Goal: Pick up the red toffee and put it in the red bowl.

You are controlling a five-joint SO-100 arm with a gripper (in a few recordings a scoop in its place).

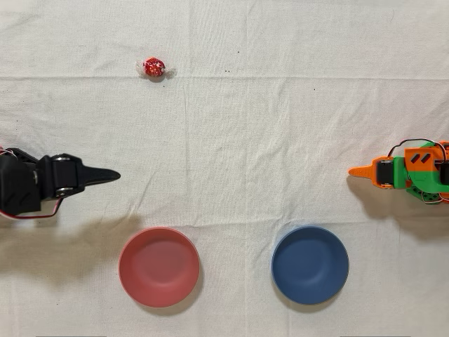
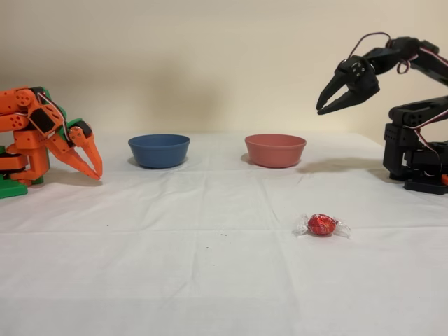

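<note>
your black gripper hangs high in the air in the fixed view, near the right edge, with its two pointed fingers parted a little and nothing between them. the red toffee lies alone on the white cloth, well apart from the gripper and nearer the camera than both bowls. in the overhead view it sits near the top, on the far side of the arm from the red bowl.

watch these risks. the toffee is small, round and wrapped in slick shiny foil, so i judge it can squirt out sideways if your fingers close off-centre. its twisted clear ends are thin and crinkly; if you pinch one of those instead of the body, the candy may swing or drop on the way. the cloth is soft and creased, so coming down too low could snag a fold and drag the toffee with it. the carry passes back across the arm's own line to the bowl, a long sweep where a weak hold would fail.

the red bowl is shallow, matte and smooth, with a low rim, so a release from high up could bounce the candy out. the dark blue bowl is the same shape and stands beside it; don't confuse them. the orange arm stands idle.
</note>
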